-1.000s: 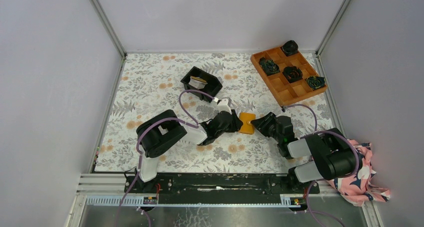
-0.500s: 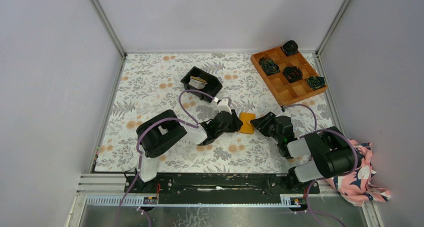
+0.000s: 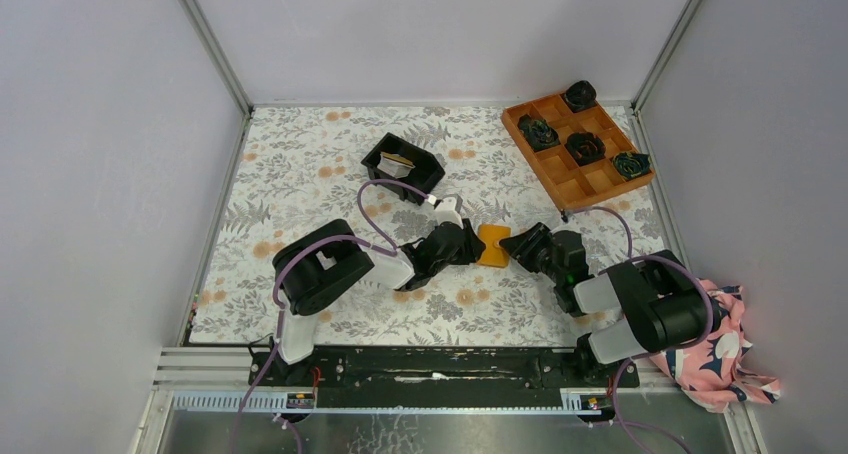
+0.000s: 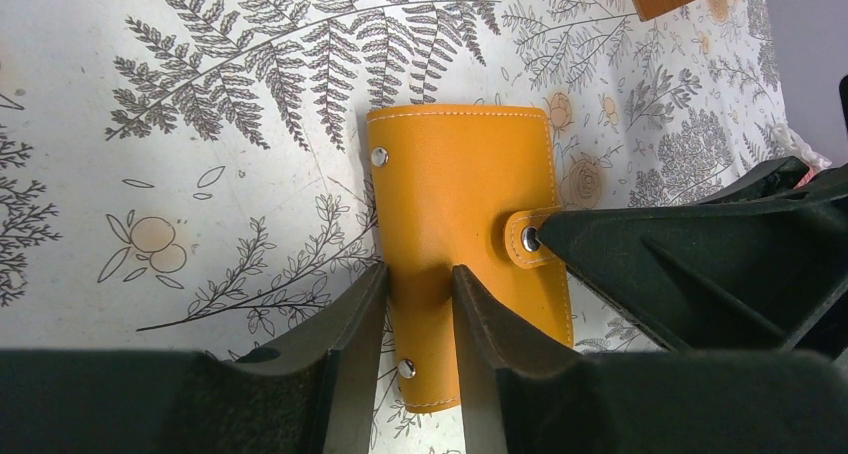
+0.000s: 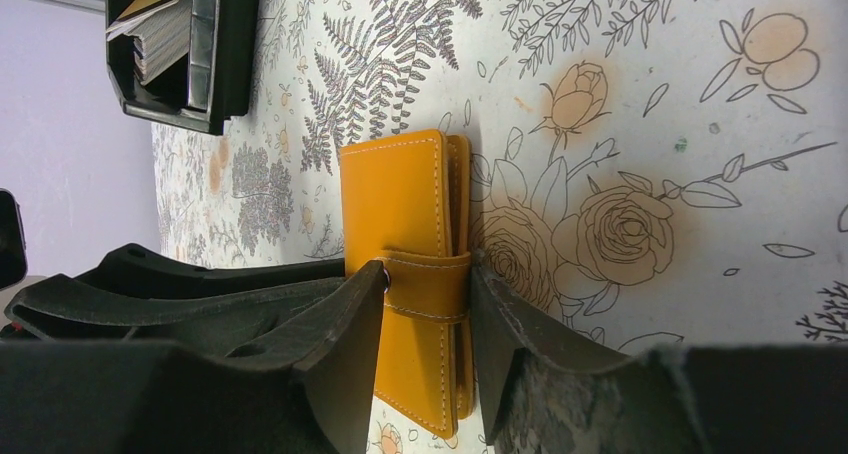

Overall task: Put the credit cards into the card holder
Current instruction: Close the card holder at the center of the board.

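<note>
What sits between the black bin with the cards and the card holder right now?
Floral table cover, with the left gripper and its white mount over it, between the black bin and the card holder; top view shows the left arm's purple cable arcing above it.

Even, bright diffuse light w/ soft shadows; wrist views sharp on the mat, near fingers (image 4: 340, 374) blurred.

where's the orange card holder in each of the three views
top external: card holder at mid table, between the two hands.
left wrist: card holder centre, on the floral cloth.
right wrist: card holder centre, lying flat.
shared landmark: its snap strap.
</note>
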### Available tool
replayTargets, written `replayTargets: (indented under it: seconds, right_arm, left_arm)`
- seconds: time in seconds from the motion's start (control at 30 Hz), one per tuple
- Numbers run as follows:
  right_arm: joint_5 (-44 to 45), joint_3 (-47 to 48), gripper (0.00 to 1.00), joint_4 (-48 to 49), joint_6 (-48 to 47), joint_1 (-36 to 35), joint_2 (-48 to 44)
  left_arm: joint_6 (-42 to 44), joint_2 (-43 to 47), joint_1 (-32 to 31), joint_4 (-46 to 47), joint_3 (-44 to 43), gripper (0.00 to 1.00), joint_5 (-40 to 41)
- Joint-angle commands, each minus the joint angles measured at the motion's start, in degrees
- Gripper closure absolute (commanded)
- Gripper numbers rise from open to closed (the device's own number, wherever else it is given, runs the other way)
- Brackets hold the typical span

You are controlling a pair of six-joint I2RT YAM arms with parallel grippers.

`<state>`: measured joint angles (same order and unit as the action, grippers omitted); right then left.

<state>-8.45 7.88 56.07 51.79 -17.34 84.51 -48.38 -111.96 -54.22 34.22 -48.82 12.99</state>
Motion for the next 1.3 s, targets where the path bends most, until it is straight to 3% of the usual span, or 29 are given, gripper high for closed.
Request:
replayTargets:
  seconds: [0.0,1.27]
  right_arm:
    - [-3.65,2.25,0.56,2.11,-0.94,-0.23,1.12]
    - [-4.27,5.77,0.64,-9.50,-6.28,-0.29,2.56]
  left_arm:
    - [1.27,-2.00,0.25,-1.96,-0.49,0.64,-0.59]
    - [1.18,-3.02,0.20,-2.48,-1.52,0.64,-0.90]
